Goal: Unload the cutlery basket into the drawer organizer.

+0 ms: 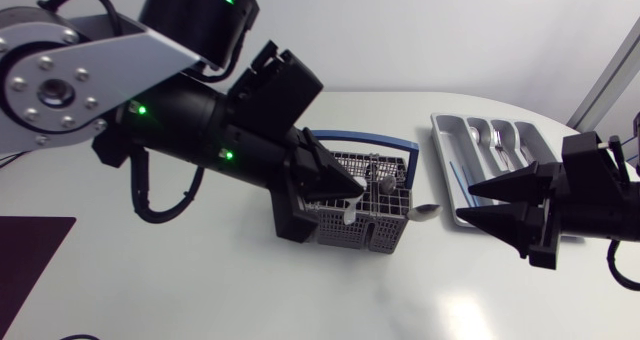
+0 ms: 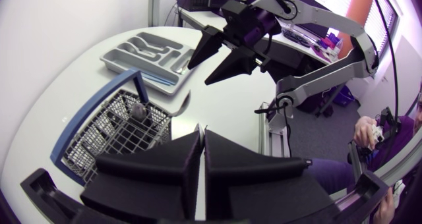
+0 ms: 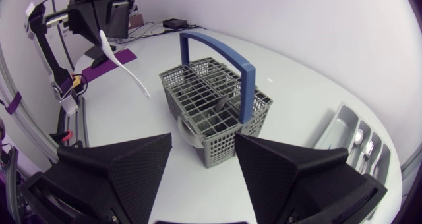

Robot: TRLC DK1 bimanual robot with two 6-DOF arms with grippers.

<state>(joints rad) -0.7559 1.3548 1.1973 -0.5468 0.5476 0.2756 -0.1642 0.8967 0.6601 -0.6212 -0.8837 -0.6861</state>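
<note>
The grey wire cutlery basket (image 1: pixel 386 238) with its blue handle (image 1: pixel 366 137) stands mid-table. A spoon (image 1: pixel 385 183) stands upright inside it. My left gripper (image 1: pixel 352 190) hovers over the basket's near-left part, shut on a pale slim utensil (image 3: pixel 125 66). The utensil's free end (image 1: pixel 425 211) points down toward the basket. My right gripper (image 1: pixel 465 202) stands open over the near end of the grey drawer organizer at the right, facing the basket (image 3: pixel 211 95), with nothing between its fingers. In the left wrist view the utensil (image 2: pixel 181 105) juts out beyond the fingertips.
Several forks and spoons (image 1: pixel 496 140) lie in the organizer's compartments. A dark purple mat (image 1: pixel 30 255) lies at the table's left edge. Bare white tabletop (image 1: pixel 200 290) spreads in front of the basket.
</note>
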